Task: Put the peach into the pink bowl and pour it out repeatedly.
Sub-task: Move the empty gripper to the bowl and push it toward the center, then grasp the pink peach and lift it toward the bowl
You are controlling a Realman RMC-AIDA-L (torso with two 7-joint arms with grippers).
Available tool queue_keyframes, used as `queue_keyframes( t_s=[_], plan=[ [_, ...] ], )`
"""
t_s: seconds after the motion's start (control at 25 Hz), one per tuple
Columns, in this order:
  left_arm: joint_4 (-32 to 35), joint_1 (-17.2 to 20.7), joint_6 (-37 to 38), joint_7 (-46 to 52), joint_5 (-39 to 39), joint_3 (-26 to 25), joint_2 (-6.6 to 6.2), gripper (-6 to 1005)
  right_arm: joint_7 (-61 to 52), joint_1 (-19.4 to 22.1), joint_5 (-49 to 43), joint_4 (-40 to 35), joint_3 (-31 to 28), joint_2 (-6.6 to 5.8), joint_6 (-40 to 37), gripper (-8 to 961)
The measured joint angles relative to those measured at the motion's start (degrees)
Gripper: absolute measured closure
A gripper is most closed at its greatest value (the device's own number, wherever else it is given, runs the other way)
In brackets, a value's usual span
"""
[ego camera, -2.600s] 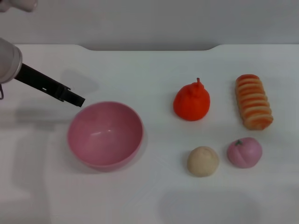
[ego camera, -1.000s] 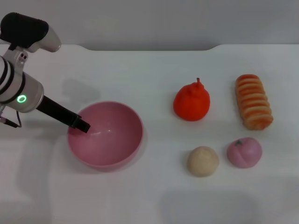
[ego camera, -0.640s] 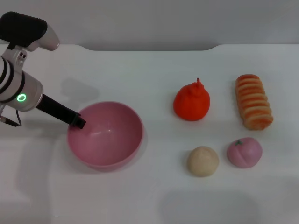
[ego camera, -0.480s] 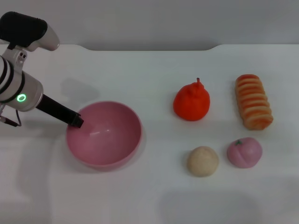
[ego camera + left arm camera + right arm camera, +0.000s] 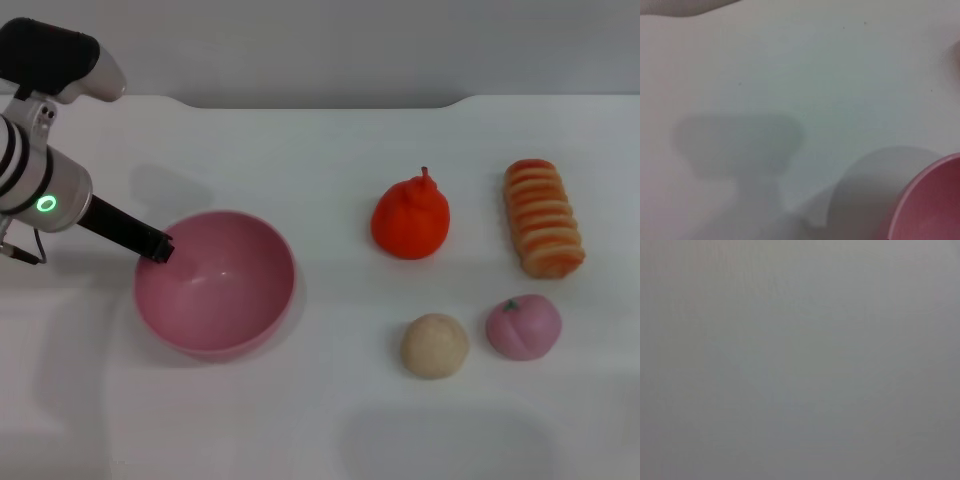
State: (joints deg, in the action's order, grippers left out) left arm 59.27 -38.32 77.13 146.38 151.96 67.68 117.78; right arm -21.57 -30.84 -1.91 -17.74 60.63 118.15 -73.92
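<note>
I saw a white table [image 5: 330,150] carrying the pink bowl [image 5: 214,282] at left, an orange-red pear [image 5: 410,218] and a striped bread loaf [image 5: 543,217] farther right, with a beige ball [image 5: 434,345] beside the peach [image 5: 523,326].

No text, label, brand, number or sign could be read on anything in these views.
</note>
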Motion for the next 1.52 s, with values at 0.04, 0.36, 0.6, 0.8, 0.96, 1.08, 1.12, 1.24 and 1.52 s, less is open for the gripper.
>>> queue_keyframes(
  t_s=[0.04,0.36,0.6,0.8,0.96,1.08,1.12,1.24,1.52],
  plan=[
    [0.1,0.0,-0.2,0.1,0.0,0.0,-0.03,945,-4.5,0.8,-1.7,-1.4,0.2,-0.32,0.0,527],
    [0.4,-0.4,-1.4,0.1,0.1,0.0,-0.11,958,-57.3,3.3,-41.3,-20.2,-0.9,-7.92,-3.0,525],
    [0.4,-0.9,-2.9,-0.3,0.1,0.0,-0.13,958,-78.8,-0.6,-75.5,-37.7,-9.2,-10.14,-16.2,527],
    [0.3,-1.4,-3.9,-0.4,0.1,-0.2,-0.23,958,-91.5,-8.7,-100.2,-43.4,-12.1,-12.00,-27.7,526],
    [0.4,-1.4,-5.3,-0.4,0.1,-0.4,-0.25,958,-98.4,-15.3,-121.6,-44.9,-8.3,-11.42,-31.6,525],
    [0.5,-1.8,-6.3,-0.5,0.1,-0.6,-0.33,958,-101.2,-18.6,-138.4,-45.6,-1.6,-7.29,-31.0,526],
    [0.5,-1.8,-6.3,-0.5,0.1,-0.6,-0.33,958,-101.2,-18.6,-138.4,-45.6,-1.6,-7.29,-31.0,527],
    [0.6,-2.2,-6.4,-0.5,0.1,-0.7,-0.38,958,-102.4,-20.3,-150.4,-45.6,0.7,-3.22,-29.7,527],
    [0.9,-2.8,-6.9,-1.0,0.3,-0.7,-0.44,958,-104.3,-20.8,-159.5,-42.4,3.4,0.02,-25.9,525]
  ],
)
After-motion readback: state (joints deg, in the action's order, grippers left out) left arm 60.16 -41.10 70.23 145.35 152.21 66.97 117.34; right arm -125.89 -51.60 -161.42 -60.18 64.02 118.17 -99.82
